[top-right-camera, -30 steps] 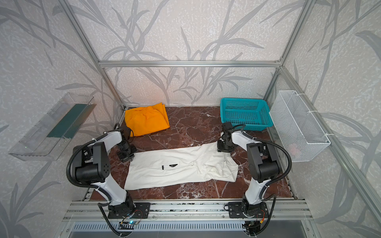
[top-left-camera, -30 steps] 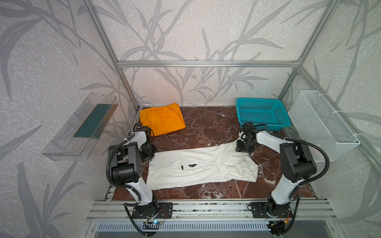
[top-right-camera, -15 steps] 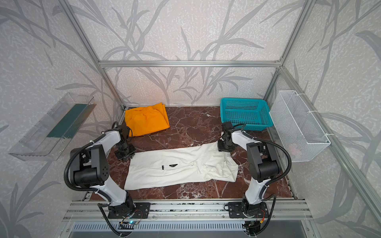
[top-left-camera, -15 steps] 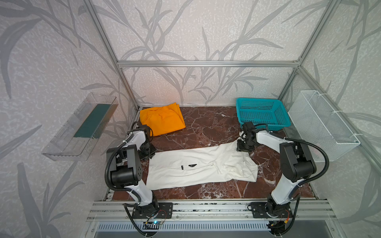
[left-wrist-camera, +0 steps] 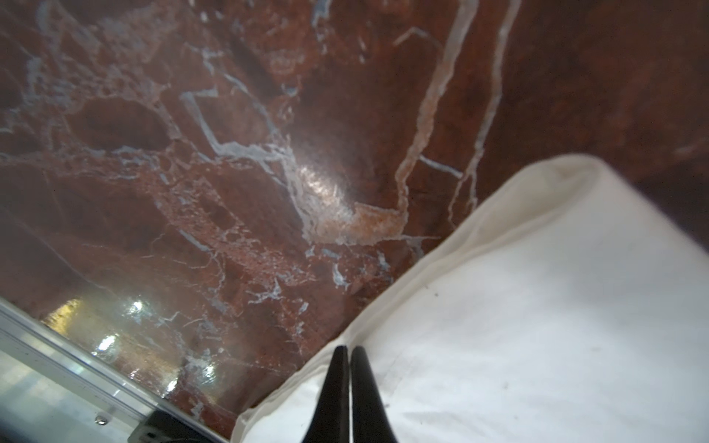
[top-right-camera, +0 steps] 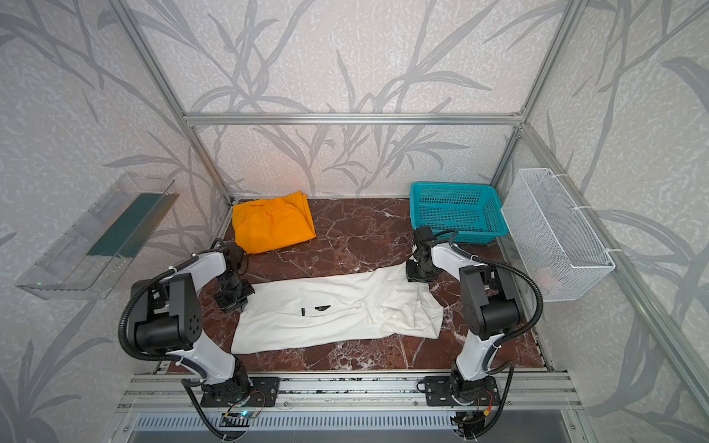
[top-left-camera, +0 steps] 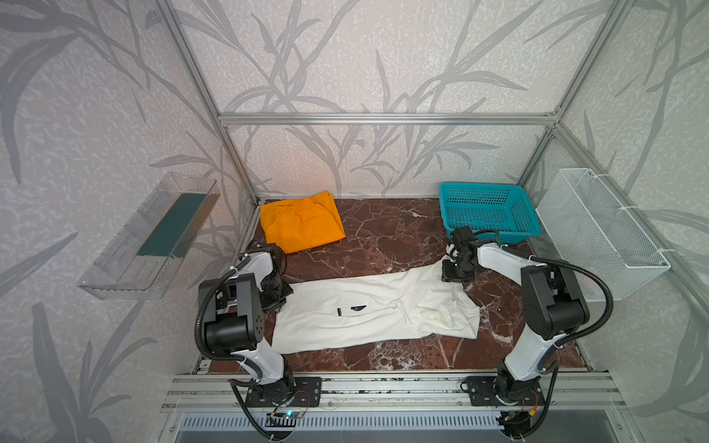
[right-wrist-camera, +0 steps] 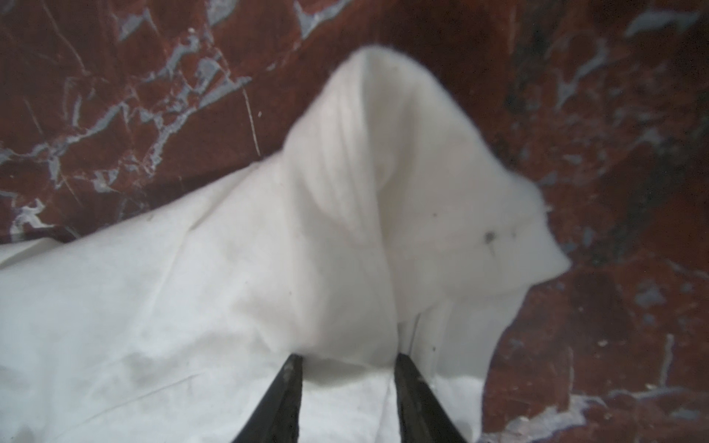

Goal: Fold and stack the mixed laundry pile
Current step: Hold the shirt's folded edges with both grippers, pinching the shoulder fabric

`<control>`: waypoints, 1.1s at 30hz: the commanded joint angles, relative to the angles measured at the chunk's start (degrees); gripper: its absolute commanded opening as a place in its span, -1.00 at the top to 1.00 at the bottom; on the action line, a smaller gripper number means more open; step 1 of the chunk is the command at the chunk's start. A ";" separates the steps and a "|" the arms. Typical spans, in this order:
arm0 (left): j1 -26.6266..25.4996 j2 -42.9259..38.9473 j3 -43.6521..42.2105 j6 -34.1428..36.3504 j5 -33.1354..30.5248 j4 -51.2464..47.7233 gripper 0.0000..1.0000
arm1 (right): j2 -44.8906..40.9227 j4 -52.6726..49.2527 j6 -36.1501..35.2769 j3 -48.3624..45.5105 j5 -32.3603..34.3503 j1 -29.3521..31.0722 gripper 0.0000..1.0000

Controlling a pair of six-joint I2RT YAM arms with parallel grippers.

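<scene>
So the shirt is spread on the table — right gripper clamps a fat bunch, but left gripper is pinched shut at the hem, maybe on nothing, so a lift could drag it lopsided.

Shirt is lying across bench, front-centre. Trousers are lying behind it at left; basket is sitting behind at right.

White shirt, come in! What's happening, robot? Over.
Copy: left jaws shut at edge of white shirt; right jaws pinching its far right corner. Folded orange trousers back left. Nothing in the way.
</scene>
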 commanded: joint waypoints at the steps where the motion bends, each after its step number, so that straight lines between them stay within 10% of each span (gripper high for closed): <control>1: -0.21 -0.11 1.52 -0.76 -0.74 -1.32 0.98 | -0.14 -0.88 -0.52 -0.01 0.68 -0.62 0.18; 16: -0.26 -0.66 6.47 0.66 -0.74 -4.36 1.00 | 0.15 -0.82 -0.52 0.45 -0.34 -0.63 0.18; 24: -0.46 -1.91 0.60 -0.36 -1.75 -5.24 0.27 | -0.36 -0.80 -0.61 0.28 -0.25 -0.65 0.18; 33: -0.87 -1.82 -2.94 -1.39 2.94 -0.65 0.38 | -0.02 -0.81 -0.87 0.47 -0.56 -0.74 0.18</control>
